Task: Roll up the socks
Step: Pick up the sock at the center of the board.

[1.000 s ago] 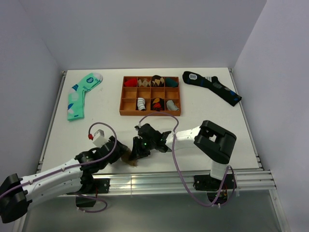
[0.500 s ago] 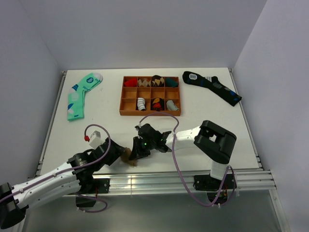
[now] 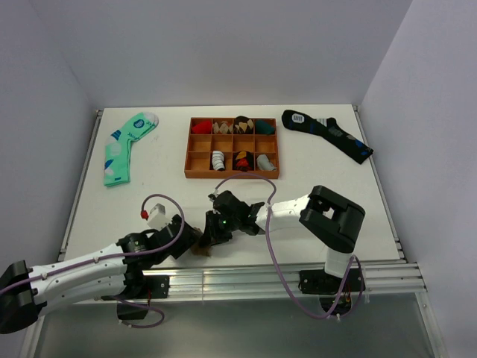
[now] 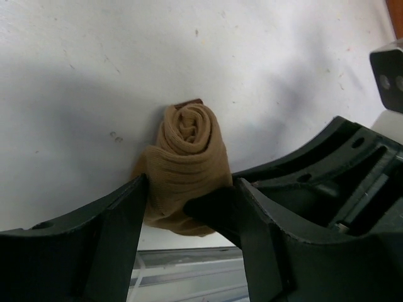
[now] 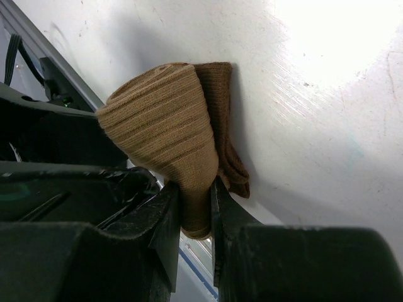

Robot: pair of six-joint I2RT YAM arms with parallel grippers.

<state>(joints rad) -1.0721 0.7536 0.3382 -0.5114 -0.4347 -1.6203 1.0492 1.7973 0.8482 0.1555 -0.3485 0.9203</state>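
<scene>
The left arm had pulled back a bit, then come in again at the front of the table. So the roll looked almost done. The wooden tray held small sock rolls in some boxes. The left gripper hugged the rolled socks; the right gripper pinched their end.

socks are showing tan-brown ribbed knit, with a darker brown cuff sitting behind. left gripper and right gripper are reading black. Upper left of the top view: mint-green sock is wearing white dots. Upper right: navy sock is carrying blue patches. tray is showing orange-brown, and is holding a red roll and a teal roll. table is reading white; cables are running purple.
</scene>
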